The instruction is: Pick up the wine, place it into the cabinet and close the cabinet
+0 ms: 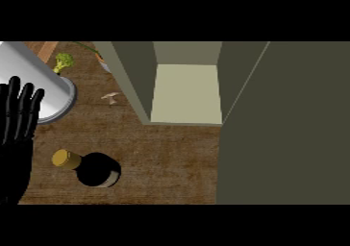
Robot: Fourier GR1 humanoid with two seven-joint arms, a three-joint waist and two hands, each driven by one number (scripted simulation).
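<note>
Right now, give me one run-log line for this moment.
dark wine bottle with gold cap: upright on wooden counter, unheld | olive cabinet: open | left hand: open, resting | right hand: unseen

The bench [170,158] was mottled brown with a wood-grain pattern. The wine bottle [96,169], at 7 o'clock, was black with a gold cap. The cabinet [291,120] was olive-grey outside and pale cream inside. The left robot hand [15,129] was black. The broccoli [63,61], at 10 o'clock, was green.
</note>
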